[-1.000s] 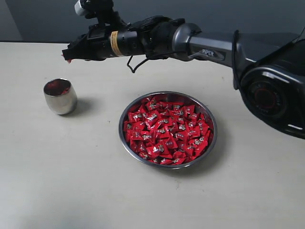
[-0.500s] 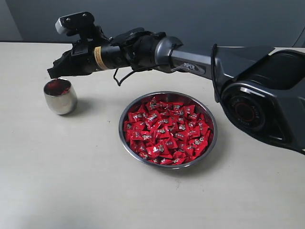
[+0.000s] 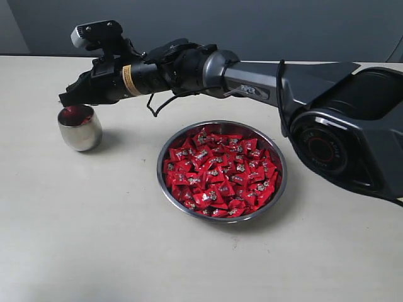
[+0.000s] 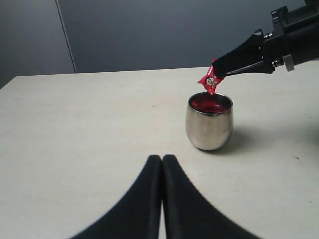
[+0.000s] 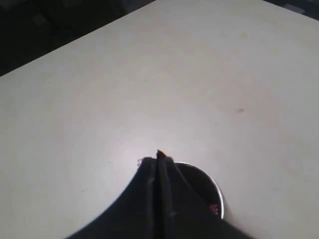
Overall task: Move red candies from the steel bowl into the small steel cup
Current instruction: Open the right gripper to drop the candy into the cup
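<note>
The right end effector (image 4: 215,68) pinches one red candy (image 4: 210,81) just above the small steel cup (image 3: 79,128) near the table's (image 3: 94,251) left edge. More red candies (image 3: 220,170) fill the steel bowl (image 3: 220,219) mid-table. The left end effector (image 4: 162,160) rests with its fingers pressed together.

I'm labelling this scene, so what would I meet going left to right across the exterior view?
Left to right: cup → bowl of candies → arm base. The right gripper, shut on a candy, hangs over the cup, so I left it out.
</note>
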